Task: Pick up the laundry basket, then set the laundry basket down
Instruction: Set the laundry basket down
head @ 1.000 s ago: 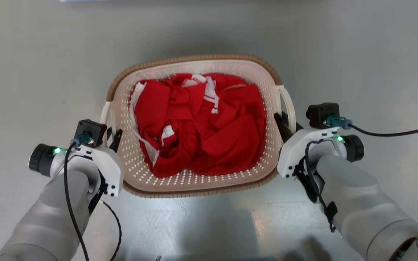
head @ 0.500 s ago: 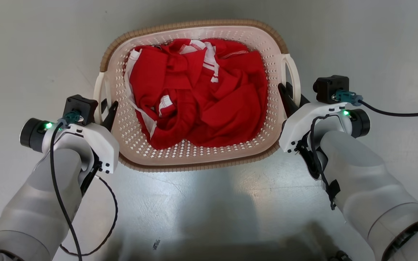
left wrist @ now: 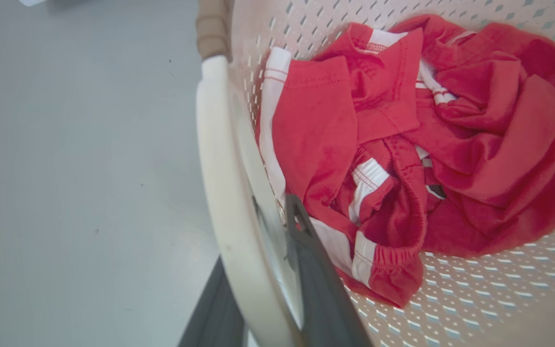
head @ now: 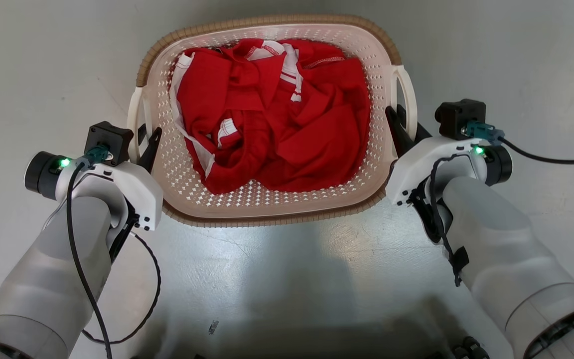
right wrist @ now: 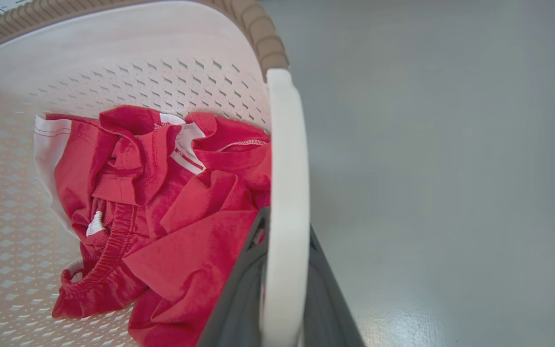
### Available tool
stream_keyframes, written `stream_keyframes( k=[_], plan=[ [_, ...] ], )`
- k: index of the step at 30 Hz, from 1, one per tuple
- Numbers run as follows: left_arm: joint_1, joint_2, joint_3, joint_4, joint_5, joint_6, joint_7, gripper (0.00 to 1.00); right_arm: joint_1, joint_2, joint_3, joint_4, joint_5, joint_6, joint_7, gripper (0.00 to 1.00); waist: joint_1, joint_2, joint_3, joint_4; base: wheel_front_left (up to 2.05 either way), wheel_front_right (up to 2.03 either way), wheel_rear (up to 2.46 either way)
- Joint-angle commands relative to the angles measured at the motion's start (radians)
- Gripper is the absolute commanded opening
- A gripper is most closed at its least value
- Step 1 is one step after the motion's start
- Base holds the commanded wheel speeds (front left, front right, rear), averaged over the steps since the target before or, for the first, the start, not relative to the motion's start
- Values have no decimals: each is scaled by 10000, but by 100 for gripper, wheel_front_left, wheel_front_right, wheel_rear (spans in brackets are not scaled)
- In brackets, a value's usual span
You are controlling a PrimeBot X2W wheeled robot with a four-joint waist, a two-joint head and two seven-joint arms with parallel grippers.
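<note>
On the left gripper (head: pixel 148 142) the jaws are clamped across the white curved plastic left handle (head: pixel 135 119), one finger on either side; the right gripper (head: pixel 399 124) pinches the matching right handle (head: pixel 409 94) likewise. Between them hangs or sits (I cannot tell which) the cream perforated plastic laundry basket (head: pixel 267 22) with its brown woven-look rim, over the grey floor (head: pixel 43 60), holding crumpled red-and-white garments (head: pixel 277 124). The smooth, thin handles could slide through either pinch; unequal arm heights would tilt the basket and spill the clothes

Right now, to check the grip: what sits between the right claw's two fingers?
The white side handle of the laundry basket, with the right claw shut on it, as the right wrist view shows.
</note>
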Motion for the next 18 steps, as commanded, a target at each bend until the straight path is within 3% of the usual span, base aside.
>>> stream_keyframes(
  k=[1,18],
  plan=[
    [420,1253,267,419,271,137,-16,0,644,-787,-372,107,-224,-149,-221,0,0,0,21,11,0,0,0],
    [723,998,872,283,1041,89,-16,0,1137,-787,-1357,-311,-1275,-149,-221,0,0,0,26,73,0,0,0]
  ],
)
